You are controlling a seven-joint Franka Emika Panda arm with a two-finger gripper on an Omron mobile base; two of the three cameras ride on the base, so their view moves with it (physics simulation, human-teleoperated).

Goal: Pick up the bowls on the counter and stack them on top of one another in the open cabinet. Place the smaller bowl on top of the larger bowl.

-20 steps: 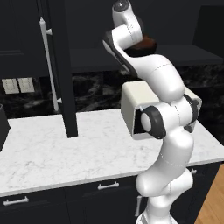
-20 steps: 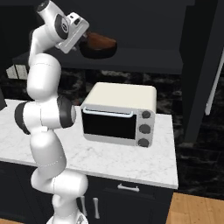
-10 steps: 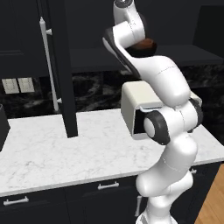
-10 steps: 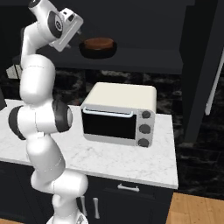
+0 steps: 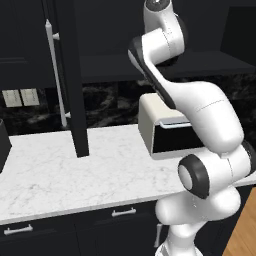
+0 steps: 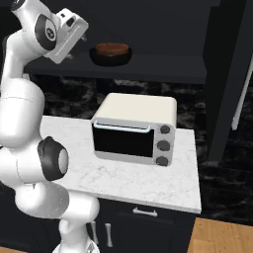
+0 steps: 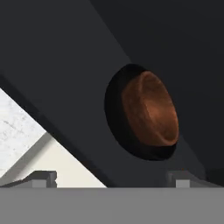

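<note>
The tool [image 7: 113,177] is pulling back from the open cabinet [image 6: 148,66], its tips standing spread as wide as they go and gripping nothing; a second ago it was right up against the bowls, and half a second ago it was already clear of them, and now the hand is sitting farther off to the side of the shelf. The smaller bowl [image 6: 111,49], glossy reddish-brown, is resting inside the larger bowl [image 6: 110,58], the wide black one, and the pair is sitting upright on the cabinet's dark shelf, untouched by the arm; the hand view is looking back at them nested together. Judging by that, the stacking is looking finished and the arm is merely retreating. Below the shelf, the cream toaster oven [image 6: 134,128] is standing on the surface [image 5: 65,175], white marble with faint grey veins, with bare stretches to either side of it in both base views. The cabinet door [image 5: 70,75] is hanging open with its long silver bar handle [image 5: 56,75] facing out, black drawers [image 5: 70,227] with short handles are running beneath, and wooden floor [image 6: 222,237] is showing at the lower right.
</note>
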